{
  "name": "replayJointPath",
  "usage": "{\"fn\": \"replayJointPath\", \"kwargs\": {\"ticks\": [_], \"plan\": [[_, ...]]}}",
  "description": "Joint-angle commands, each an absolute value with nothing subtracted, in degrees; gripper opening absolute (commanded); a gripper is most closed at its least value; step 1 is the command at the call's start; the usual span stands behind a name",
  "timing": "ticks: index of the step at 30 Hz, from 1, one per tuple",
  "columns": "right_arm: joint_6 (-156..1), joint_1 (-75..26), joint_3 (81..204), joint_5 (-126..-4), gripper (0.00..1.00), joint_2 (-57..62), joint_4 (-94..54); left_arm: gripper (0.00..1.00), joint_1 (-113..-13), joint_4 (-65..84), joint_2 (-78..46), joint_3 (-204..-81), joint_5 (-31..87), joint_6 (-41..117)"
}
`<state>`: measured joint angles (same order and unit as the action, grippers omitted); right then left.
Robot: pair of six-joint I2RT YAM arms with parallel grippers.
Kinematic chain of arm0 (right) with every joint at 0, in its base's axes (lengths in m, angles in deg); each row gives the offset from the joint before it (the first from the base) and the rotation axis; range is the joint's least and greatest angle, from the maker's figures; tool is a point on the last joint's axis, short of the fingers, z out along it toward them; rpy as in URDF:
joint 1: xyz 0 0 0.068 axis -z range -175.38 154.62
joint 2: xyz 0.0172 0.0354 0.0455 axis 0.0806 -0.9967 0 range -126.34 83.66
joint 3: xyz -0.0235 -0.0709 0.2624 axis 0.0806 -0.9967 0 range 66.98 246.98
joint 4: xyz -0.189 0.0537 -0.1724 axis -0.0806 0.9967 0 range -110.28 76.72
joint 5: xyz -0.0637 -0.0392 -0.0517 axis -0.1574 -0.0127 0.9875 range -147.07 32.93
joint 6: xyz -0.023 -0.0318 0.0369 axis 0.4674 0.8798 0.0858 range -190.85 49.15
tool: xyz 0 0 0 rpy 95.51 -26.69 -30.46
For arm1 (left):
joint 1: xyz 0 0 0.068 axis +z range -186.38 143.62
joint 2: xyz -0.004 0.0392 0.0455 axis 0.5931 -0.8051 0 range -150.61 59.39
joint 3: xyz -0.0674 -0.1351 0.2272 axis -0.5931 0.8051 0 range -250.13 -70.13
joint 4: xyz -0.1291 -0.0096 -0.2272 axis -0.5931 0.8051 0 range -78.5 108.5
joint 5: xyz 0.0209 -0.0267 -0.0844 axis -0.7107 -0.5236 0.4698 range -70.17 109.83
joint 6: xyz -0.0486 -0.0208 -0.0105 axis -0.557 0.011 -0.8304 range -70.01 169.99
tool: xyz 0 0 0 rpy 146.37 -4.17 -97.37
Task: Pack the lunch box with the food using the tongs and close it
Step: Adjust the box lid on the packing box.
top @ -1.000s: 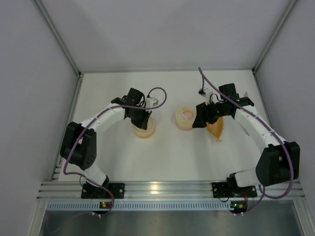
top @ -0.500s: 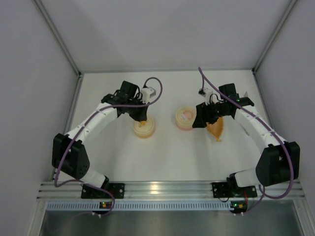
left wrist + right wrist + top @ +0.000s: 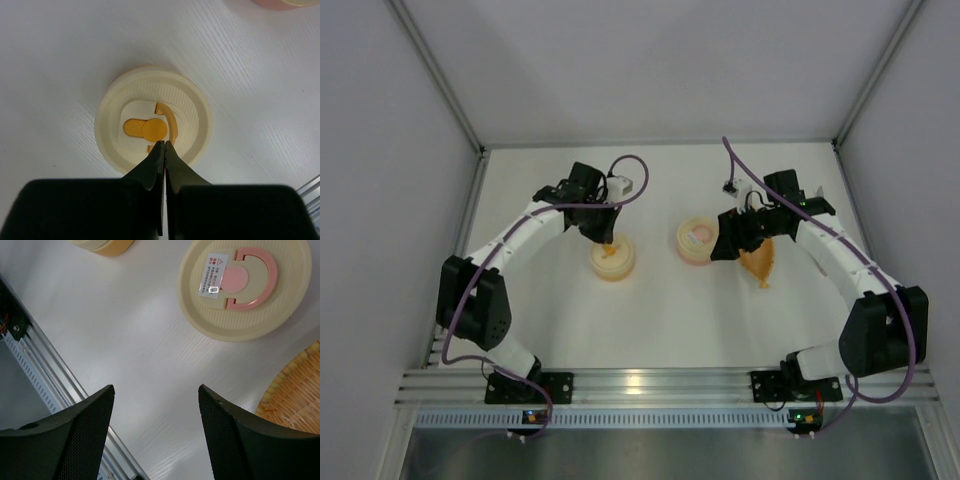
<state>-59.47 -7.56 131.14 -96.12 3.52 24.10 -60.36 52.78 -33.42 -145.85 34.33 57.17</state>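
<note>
Cream lunch box [image 3: 694, 241]: mid-table, pink-marked lid [image 3: 245, 285] on it, lying just ahead and to the right of the right gripper [image 3: 155, 390] in its wrist view.
Right gripper: jaws spread, empty (the nearer arm).
Left gripper [image 3: 164, 146]: clenched on nothing, over a yellow-marked lid [image 3: 152, 122].

Looking down from my right wrist, I am seeing a small white sticker [image 3: 214, 274] lying on the cream lid [image 3: 250, 315], just left of the pink round tab [image 3: 235, 276]. A little red warning triangle [image 3: 219, 261] is showing near the sticker's top edge, with a few red marks beside it. Under that, rows of tiny dark print are running across the sticker, but they are coming through too small for me to read any word. From the top camera the sticker is showing only as a pale blur.
</note>
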Motion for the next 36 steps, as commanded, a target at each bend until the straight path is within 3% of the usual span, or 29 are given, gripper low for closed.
{"fn": "replayJointPath", "kwargs": {"ticks": [1,36], "plan": [[-59.1,-6.8,133.2,-97.1,0.68,3.1,23.3,0.00,-60.4,52.6,-34.0,-146.0,35.5,56.2],[-58.5,-6.7,134.7,-97.0,0.68,1.0,23.6,0.01,-61.0,51.5,-36.4,-140.2,40.8,56.5]]}}
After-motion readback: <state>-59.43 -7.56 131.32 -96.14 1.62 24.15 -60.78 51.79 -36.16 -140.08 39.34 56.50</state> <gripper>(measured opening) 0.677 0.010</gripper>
